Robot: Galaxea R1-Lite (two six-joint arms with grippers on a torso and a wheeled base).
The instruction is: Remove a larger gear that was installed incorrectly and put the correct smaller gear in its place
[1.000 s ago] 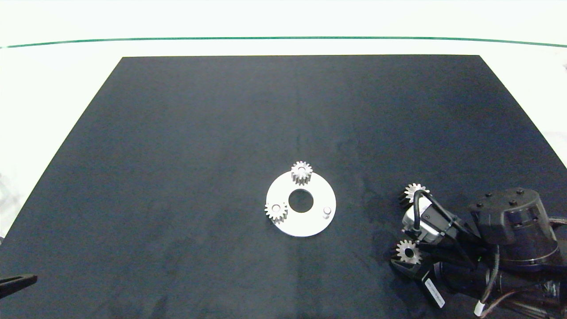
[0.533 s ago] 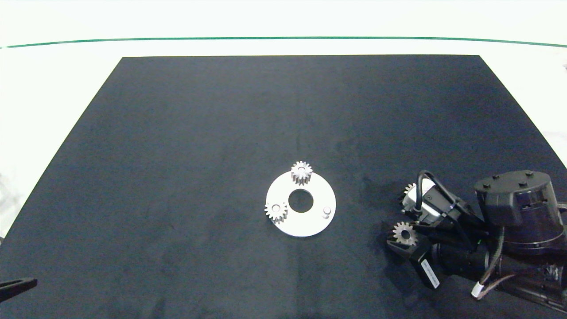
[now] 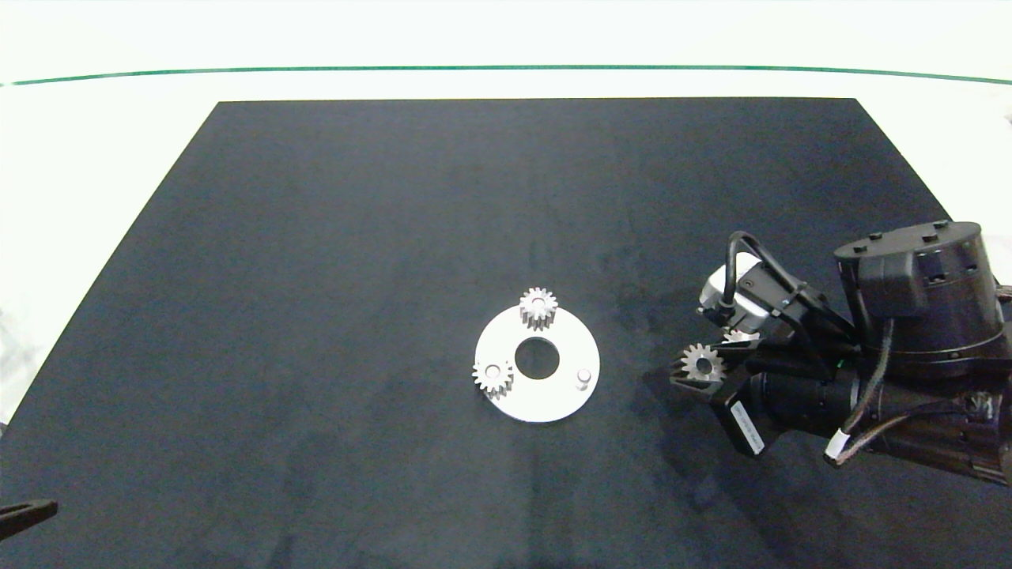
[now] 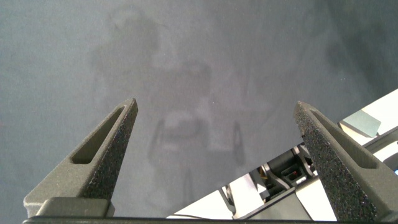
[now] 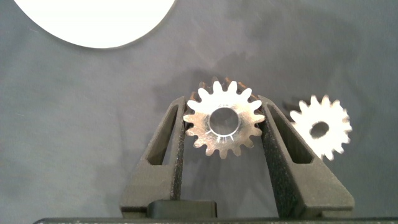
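My right gripper is shut on the smaller gear, a flat silver gear with a wide bore, held above the mat to the right of the round silver plate. In the right wrist view the smaller gear sits clamped between both fingers. The larger gear, pale-topped with a small bore, lies on the mat just beside the gripper; in the head view the larger gear is mostly hidden behind it. My left gripper is open over bare mat at the near left corner.
The plate carries two silver gears, one at its far edge and one at its left edge, plus a bare peg on its right side. A black mat covers the table.
My right gripper has risen and moved away from the near edge and toward the plate, carrying the smaller gear. The larger gear stayed on the mat and is now mostly covered.
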